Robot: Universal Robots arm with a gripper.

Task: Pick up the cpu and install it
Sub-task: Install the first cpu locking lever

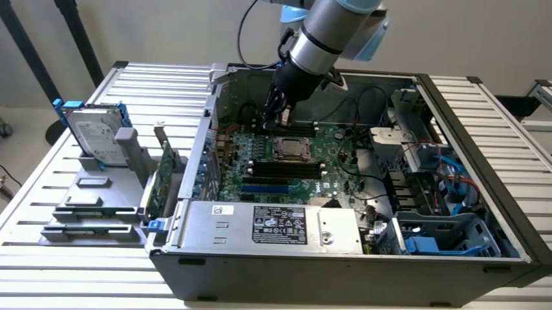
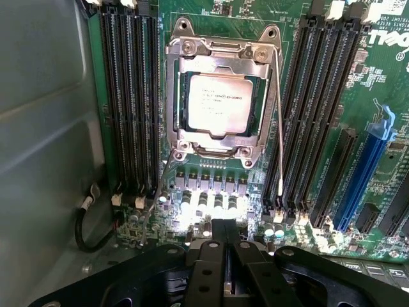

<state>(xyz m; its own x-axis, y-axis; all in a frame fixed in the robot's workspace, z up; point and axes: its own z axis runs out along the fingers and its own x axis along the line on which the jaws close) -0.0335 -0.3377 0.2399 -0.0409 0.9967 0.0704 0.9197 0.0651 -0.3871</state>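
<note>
The cpu (image 2: 219,102) is a flat silver square with printed text. It lies in the motherboard socket under a closed metal retention frame (image 2: 185,51), and thin wire levers (image 2: 279,128) run along the frame's sides. From outside the case, the cpu (image 1: 291,148) sits mid-board in the open computer case (image 1: 345,265). My gripper (image 1: 278,121) hangs inside the case just above the board, beside the socket on its left side in the exterior view. Its dark fingers (image 2: 214,256) are shut together with nothing between them, a short way off the socket frame's edge.
Black memory slots (image 2: 128,96) flank the socket, and a blue slot (image 2: 364,166) lies further out. The grey case wall (image 2: 45,128) and a black cable (image 2: 83,236) are close by. A hard drive (image 1: 95,135) and a green card (image 1: 159,181) stand on the rack at the exterior view's left.
</note>
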